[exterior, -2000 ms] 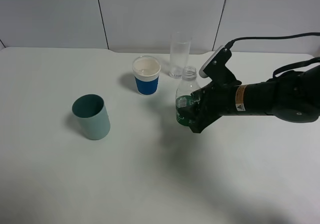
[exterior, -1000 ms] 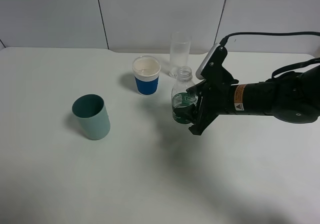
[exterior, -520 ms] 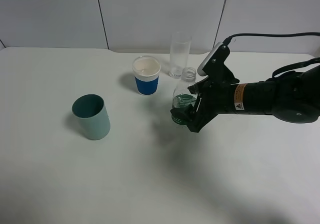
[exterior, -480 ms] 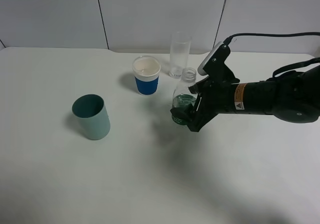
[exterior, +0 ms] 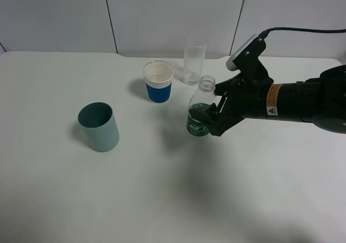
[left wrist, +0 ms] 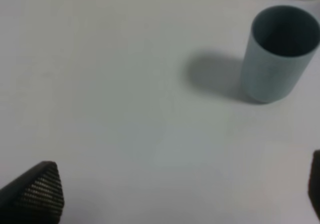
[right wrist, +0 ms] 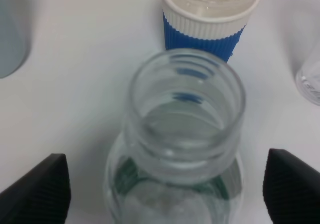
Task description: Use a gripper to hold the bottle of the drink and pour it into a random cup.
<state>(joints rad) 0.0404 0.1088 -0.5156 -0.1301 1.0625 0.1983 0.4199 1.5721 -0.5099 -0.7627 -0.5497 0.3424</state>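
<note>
My right gripper (exterior: 212, 115) jaws clamp the bottle (exterior: 200, 110); the blue cup (exterior: 158, 81) and glass (exterior: 194, 59) stand just behind it, teal cup (exterior: 98, 126) well apart. Left jaws: wide open and empty.

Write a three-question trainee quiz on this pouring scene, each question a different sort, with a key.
1. True or false: the right gripper is shut on the bottle.
2. Multiple choice: which vessel stands nearest the bottle in the exterior view? A. the teal cup B. the blue cup C. the glass
3. Fill in: the bottle's mouth has no ____.

Key:
1. True; the fingers clamp the green-labelled body, neck tilted slightly right.
2. B; the blue cup and the glass are both close, the teal cup is far left.
3. Cap; the right wrist view looks straight into the open neck.
</note>
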